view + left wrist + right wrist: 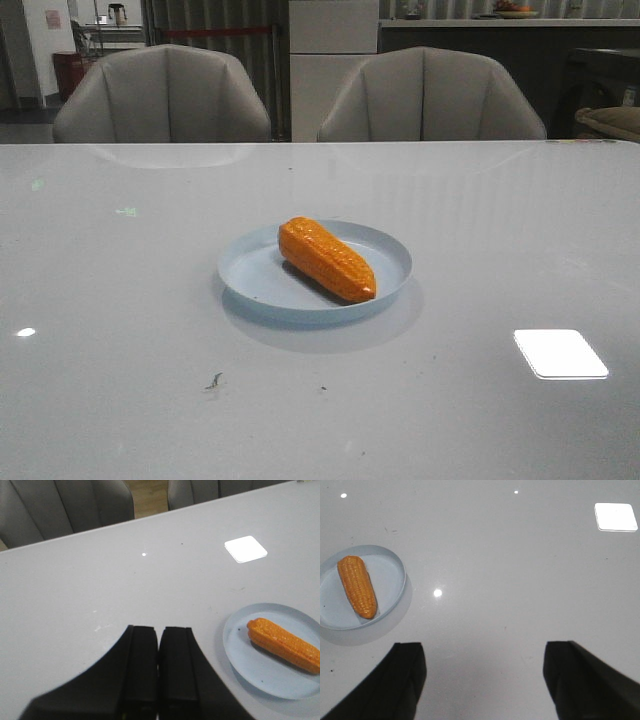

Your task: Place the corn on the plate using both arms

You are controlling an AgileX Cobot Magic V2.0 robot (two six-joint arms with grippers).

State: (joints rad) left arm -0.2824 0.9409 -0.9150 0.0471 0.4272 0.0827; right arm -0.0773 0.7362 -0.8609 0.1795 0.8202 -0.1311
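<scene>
Corn (327, 259) lies on the plate (390, 255); left jaws seemingly together, right jaws wide apart.

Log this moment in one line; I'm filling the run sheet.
corn: lying on plate | left hand: shut, empty | right hand: open, empty

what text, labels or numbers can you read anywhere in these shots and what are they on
None can be read.
Orange bumpy toy corn cob: no print.
Round pale blue plastic plate: no label or mark.
Glossy grey table: only glare patches and specks.
Pink sheet on the far wall: too small and blurred to read.
Black left gripper and right gripper: no visible marking.
</scene>
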